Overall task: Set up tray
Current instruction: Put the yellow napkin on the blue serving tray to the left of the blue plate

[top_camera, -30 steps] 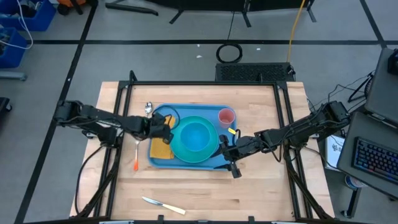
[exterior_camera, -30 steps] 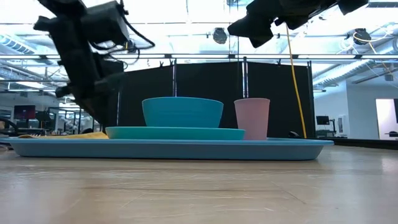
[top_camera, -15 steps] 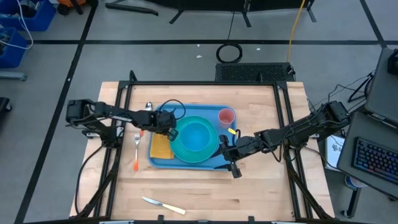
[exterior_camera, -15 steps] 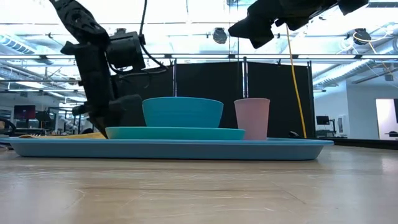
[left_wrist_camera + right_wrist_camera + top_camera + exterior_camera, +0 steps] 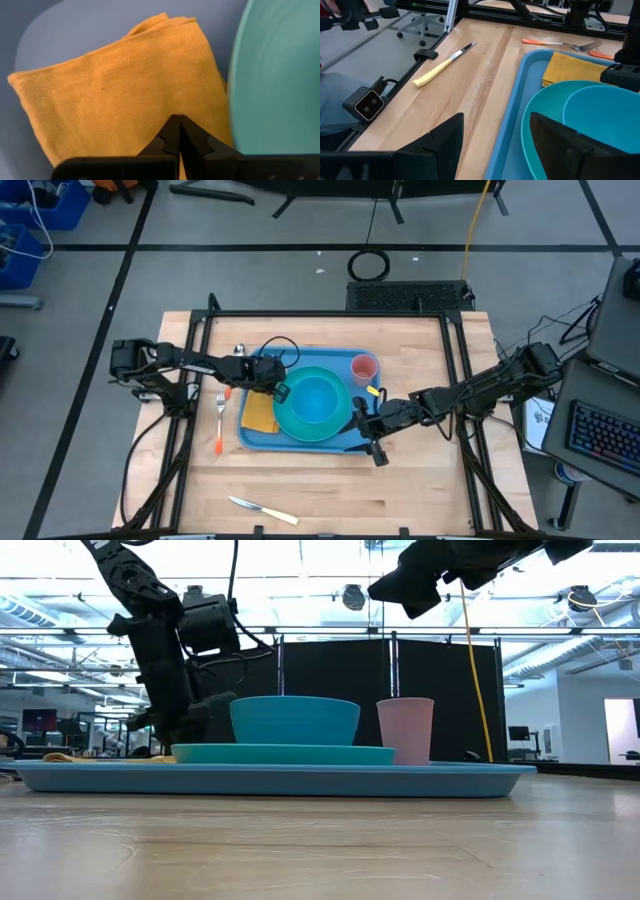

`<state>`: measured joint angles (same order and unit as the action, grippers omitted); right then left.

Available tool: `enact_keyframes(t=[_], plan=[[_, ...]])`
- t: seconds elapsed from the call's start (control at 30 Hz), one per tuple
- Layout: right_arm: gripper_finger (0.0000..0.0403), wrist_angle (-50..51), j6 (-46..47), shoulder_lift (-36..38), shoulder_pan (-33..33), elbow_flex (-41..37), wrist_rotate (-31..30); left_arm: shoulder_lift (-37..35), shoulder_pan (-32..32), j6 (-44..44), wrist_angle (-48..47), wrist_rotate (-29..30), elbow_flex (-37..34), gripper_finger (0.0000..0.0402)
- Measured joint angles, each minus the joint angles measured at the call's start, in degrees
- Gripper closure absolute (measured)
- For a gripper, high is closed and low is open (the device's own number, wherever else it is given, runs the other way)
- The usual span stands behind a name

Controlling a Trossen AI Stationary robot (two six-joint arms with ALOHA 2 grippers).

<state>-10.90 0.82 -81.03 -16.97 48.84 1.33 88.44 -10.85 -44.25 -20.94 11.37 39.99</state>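
Butcher-block table [image 5: 420,480] carries the blue tray [image 5: 258,439], where the left gripper [image 5: 274,385], fingers pressed together, sits low over the orange napkin [image 5: 115,95] beside the turquoise plate [image 5: 300,425] and could nudge either, while the right gripper [image 5: 366,430] waits spread beside the tray.

Smooth plastic tray [image 5: 255,438], ribbed cloth [image 5: 120,95]

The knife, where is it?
In the high view the knife lies on the bare table near its front edge, left of the middle, apart from the tray and below the fork.
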Motion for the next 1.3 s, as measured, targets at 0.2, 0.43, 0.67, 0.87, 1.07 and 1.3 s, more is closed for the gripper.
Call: enact_keyframes(t=[0.2,0.43,0.67,0.87,1.07,1.3], plan=[[0.0187,0.1,0.0,0.0,0.0,0.0,0.1,-2.2,3.4,-1.3,-0.7,5.1,-0.2,0.0401],[0.0187,0.6,0.0,0.0,0.0,0.0,0.1,-5.8,9.8,-5.3,-3.5,12.4,-0.1,0.0401],[0.0187,0.8,0.3,0.0,0.0,0.0,0.2,-6.1,16.9,-16.6,-10.3,11.5,-0.1,0.04],[0.0187,0.9,0.5,0.0,0.0,0.0,0.1,-6.0,23.0,-22.4,-10.6,13.6,-0.1,0.0401],[0.0187,0.9,0.5,0.0,0.0,0.0,0.0,-4.4,25.8,-27.1,-11.0,11.0,-0.1,0.0401],[0.0187,0.8,0.5,0.0,0.0,0.0,0.0,-4.3,26.4,-28.9,-10.5,7.9,-0.1,0.0401]])
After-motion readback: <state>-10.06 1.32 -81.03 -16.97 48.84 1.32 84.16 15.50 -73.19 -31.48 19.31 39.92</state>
